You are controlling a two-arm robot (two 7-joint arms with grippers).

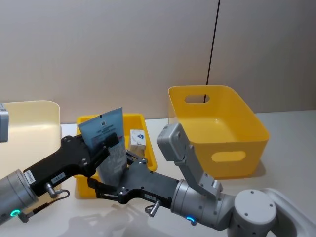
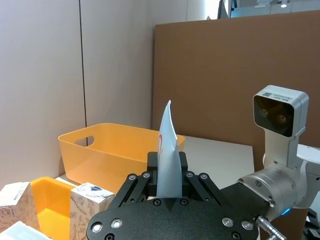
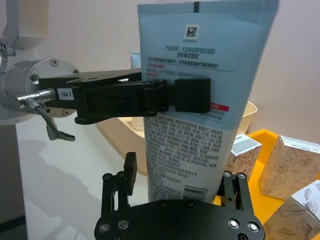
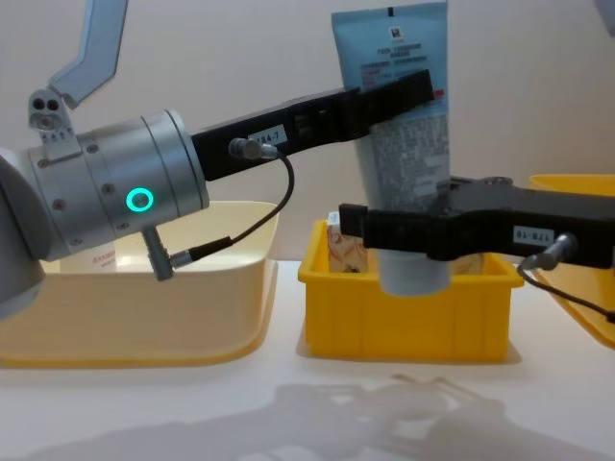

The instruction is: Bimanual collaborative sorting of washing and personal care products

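So the whole thing hinges on the tube (image 4: 408,163) right now. It stands pretty much upright in the air over the small yellow bin (image 4: 404,317), crimped end up, cap down, so its long axis runs vertical.

The left end effector (image 4: 399,96) is clamped on the upper half. In the left wrist view the tube sits edge-on between its fingers, so it's pinching the two flat faces.

The right end effector (image 4: 408,230) comes in from the other side, lower down, just above the cap. Its fingers (image 3: 130,172) straddle the tube at its narrow edges. There's a sliver of gap on one side, so I'd call it spread wide and not gripping yet.

Looks like a handover to me. The tube already sits between the right fingers, so the right arm shouldn't need to travel, just close. It would be squeezing across the width though, and the flat body could buckle unless it bites near the rounder cap end.

The cartons (image 3: 292,160) sit in the small bin. The big yellow bin (image 1: 256,143) is on the table (image 4: 288,403) on the right arm's side.
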